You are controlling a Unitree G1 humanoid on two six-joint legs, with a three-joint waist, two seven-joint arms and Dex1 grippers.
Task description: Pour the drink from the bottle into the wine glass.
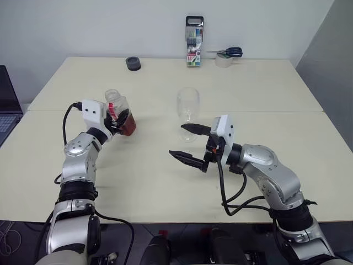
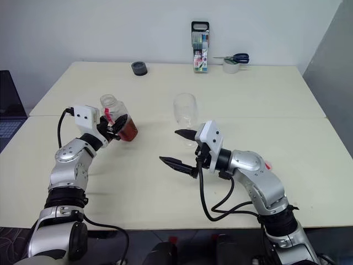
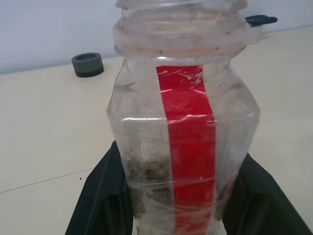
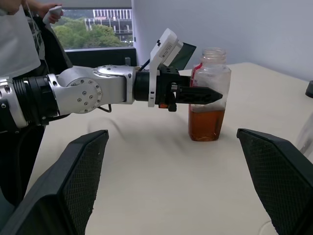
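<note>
From the head view we see our left gripper (image 1: 117,122) clamped on the uncapped bottle (image 1: 118,112) left of the wine glass (image 1: 187,105), right gripper (image 1: 190,144) spread empty; the left wrist view shows a grip about halfway up, but tilting may slip it; the right wrist view shows the drink (image 4: 206,122) half-deep, liable to splash

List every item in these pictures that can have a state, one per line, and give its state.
bottle: upright, cap off, held by the left gripper
drink: fills the bottle's lower part
wine glass: upright, empty
left gripper: shut on the bottle
right gripper: open, holding nothing
pen case: standing upright
scissors: lying on the tape roll
</note>
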